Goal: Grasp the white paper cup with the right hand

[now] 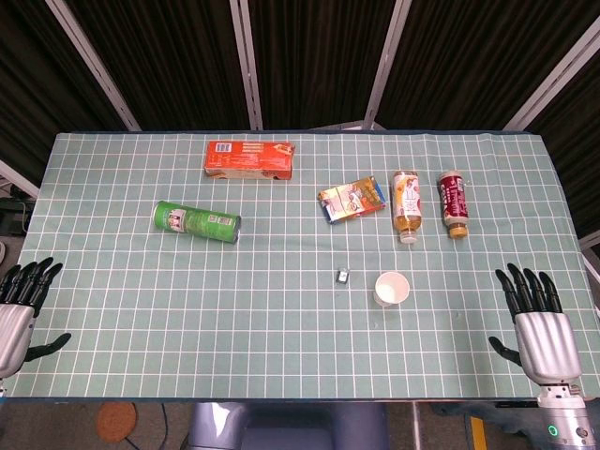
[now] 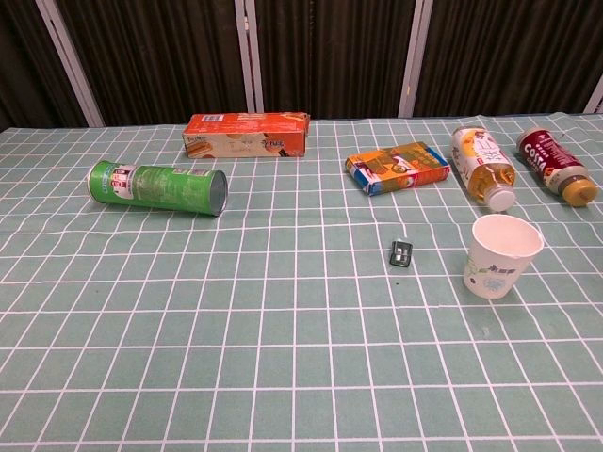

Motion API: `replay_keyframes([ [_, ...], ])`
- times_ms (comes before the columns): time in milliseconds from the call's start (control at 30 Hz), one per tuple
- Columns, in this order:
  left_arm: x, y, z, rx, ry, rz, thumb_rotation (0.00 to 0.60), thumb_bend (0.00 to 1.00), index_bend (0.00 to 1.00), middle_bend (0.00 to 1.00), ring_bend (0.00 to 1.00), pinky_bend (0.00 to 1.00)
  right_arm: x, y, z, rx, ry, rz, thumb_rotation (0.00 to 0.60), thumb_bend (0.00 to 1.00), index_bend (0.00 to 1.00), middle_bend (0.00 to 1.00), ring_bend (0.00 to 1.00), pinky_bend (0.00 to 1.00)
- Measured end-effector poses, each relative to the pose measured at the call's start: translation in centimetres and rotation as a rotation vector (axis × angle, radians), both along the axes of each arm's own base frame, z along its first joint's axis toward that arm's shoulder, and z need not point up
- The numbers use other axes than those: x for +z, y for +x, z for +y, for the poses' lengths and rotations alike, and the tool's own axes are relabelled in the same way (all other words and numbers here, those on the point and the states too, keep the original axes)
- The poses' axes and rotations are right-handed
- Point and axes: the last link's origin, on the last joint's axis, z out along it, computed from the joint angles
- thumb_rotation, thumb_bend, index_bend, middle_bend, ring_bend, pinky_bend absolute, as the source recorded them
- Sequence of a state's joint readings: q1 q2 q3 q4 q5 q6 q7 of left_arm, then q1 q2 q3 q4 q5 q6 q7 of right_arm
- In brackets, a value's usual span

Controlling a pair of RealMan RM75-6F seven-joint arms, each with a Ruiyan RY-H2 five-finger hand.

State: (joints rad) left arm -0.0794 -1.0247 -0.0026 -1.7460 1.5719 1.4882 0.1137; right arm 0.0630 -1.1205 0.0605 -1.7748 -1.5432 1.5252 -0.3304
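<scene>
White paper cup [image 1: 392, 288] upright, mouth upward; right hand [image 1: 535, 323] apart, fingers spread, empty.

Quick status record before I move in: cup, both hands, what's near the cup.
target: white paper cup, upright, mouth open, untouched
right hand: open, fingers spread, at the table's near right edge, apart from the cup
left hand: open, at the near left edge
nearest item: small dark clip, beside the cup, not touching
behind cup: two bottles lying down, yellow bottle and brown bottle
</scene>
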Motion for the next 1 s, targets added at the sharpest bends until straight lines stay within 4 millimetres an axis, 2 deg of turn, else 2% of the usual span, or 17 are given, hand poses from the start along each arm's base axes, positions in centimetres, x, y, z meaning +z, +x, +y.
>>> replay_keyframes([
  [267,0.1,0.4,-0.4,-0.015,0.004,-0.009,0.600,0.00,0.00,0.00,0.00,0.00,-0.5,-0.3,0.0,-0.003,0.019,0.010,0.600,0.00,0.00,0.00,0.00,0.00],
  [467,-0.1,0.6,0.0,-0.030,0.011,0.000,0.600,0.00,0.00,0.00,0.00,0.00,-2.6,0.4,-0.6,0.050,0.095,0.055,0.600,0.00,0.00,0.00,0.00,0.00],
  [667,-0.8,0.5,0.9,-0.033,0.019,0.012,0.600,0.00,0.00,0.00,0.00,0.00,-6.1,3.1,-2.6,0.242,0.182,0.224,0.600,0.00,0.00,0.00,0.00,0.00],
  [800,-1.0,0.4,1.2,-0.024,0.026,0.019,0.600,0.00,0.00,0.00,0.00,0.00,-9.7,5.4,-4.0,0.413,0.264,0.380,0.600,0.00,0.00,0.00,0.00,0.00],
  [1000,-1.1,-0.1,1.7,0.006,0.027,0.024,0.600,0.00,0.00,0.00,0.00,0.00,-14.2,7.4,-5.5,0.572,0.333,0.616,0.600,0.00,0.00,0.00,0.00,0.00],
])
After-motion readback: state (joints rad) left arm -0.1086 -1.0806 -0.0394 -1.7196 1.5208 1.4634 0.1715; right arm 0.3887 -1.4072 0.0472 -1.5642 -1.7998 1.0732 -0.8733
